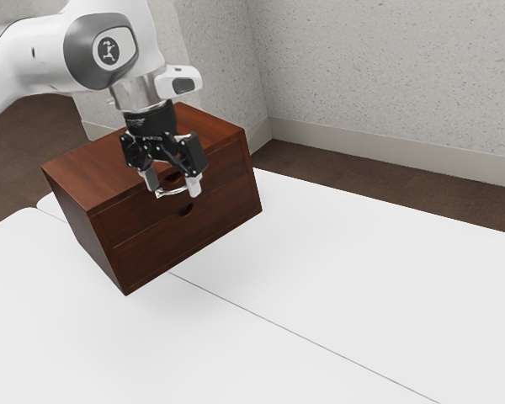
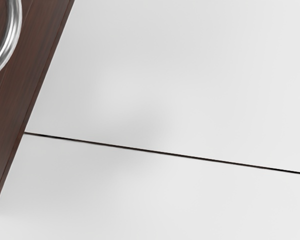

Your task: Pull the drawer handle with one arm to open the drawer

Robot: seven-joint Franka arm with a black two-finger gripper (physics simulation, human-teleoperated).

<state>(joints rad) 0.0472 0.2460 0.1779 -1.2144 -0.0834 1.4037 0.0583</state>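
Exterior and wrist views of a single arm at a two-drawer cabinet. The dark wooden cabinet (image 1: pixel 109 168) stands on the white tabletop (image 1: pixel 362 278), toward the far side and at the exterior view's left, with its front turned toward the near right. The upper drawer (image 1: pixel 223 164) lies flush with the lower drawer (image 1: pixel 168 231) beneath it, so the front reads as shut. A silver U-shaped handle (image 1: pixel 173 193) hangs at the middle of the upper drawer front.

The arm comes down from the upper left, and the hand (image 1: pixel 175 188) hangs directly in front of the upper drawer. The hand is released: its black fingers (image 1: pixel 194 181) are spread wide, and the handle lies between their pale tips.

A thin dark seam (image 1: pixel 303 337) crosses the tabletop from near the cabinet's base toward the near right. In the wrist view the curved metal handle (image 2: pixel 9 40) lies against the brown drawer face (image 2: pixel 25 75), beside the bare tabletop (image 2: pixel 190 75) and its seam (image 2: pixel 165 153). A speckled wall (image 1: pixel 387 67) and brown floor (image 1: pixel 387 181) lie beyond the far edge.
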